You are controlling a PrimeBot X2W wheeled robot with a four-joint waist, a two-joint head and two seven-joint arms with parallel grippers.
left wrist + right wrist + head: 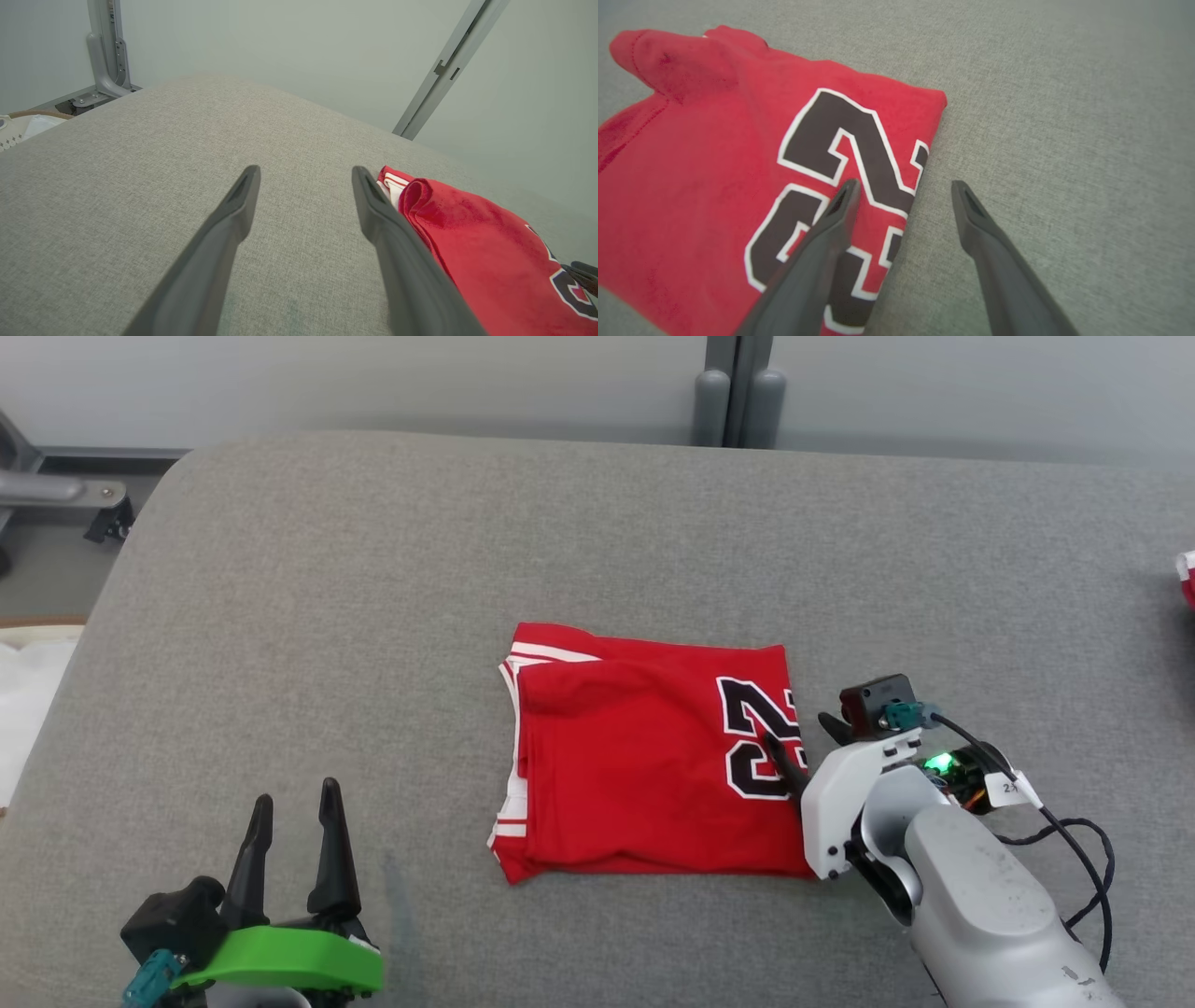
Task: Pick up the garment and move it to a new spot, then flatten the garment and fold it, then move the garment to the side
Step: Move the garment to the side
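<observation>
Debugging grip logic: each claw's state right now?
Left claw: open, empty.
Right claw: open, empty, astride the red jersey edge.

The garment point(490, 261) runs off the left wrist view's corner, and a red-and-white thing point(1187, 577) is cropped, unidentifiable

place: robot lab | cues: grey padded table point(597, 523), bare pale wall point(280, 37), metal frame post point(105, 51)

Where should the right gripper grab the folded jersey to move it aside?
I'd pinch the jersey at its right edge beside the black number, coming from the right. That edge is a straight fold, and the right gripper straddles it, jaws open, one finger over cloth, one over the grey surface.
</observation>
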